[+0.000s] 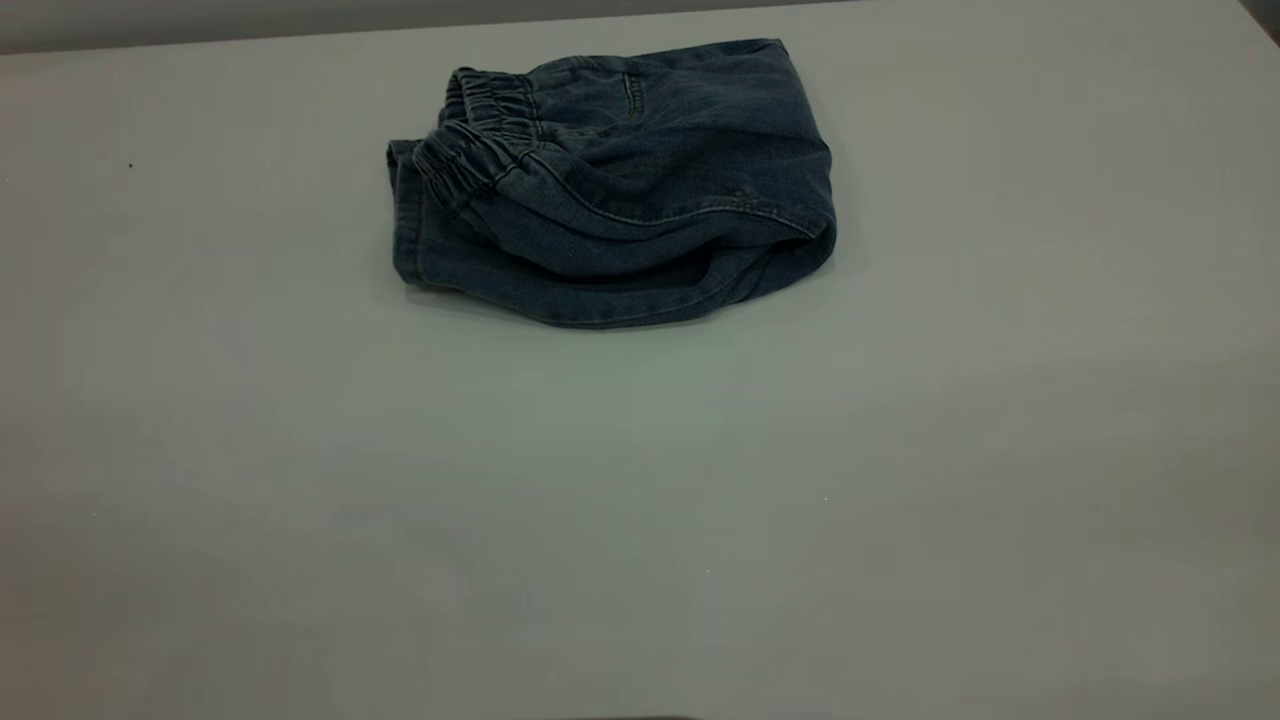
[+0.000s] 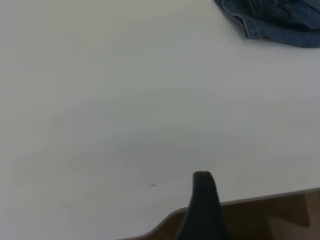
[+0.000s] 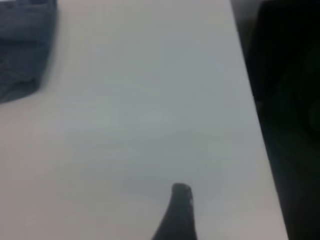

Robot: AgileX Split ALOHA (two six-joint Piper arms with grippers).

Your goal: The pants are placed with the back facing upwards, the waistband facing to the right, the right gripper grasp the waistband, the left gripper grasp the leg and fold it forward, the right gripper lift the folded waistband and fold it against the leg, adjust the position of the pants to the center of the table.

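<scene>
On far half of tabletop [image 1: 300,480], ext: pants [image 1: 640,180] folded, waistband [image 1: 480,140] at left, no arms seen | L wrist: left gripper [image 2: 202,200] well apart from denim, jaws can't tell | R wrist: right gripper [image 3: 180,210] same | risk: centring nudge snags top layer, fold opens.

Both wrist views cut off the pants [image 2: 280,20]; each shows one dark fingertip [image 2: 202,182], so the jaws' spread stays unclear.
</scene>
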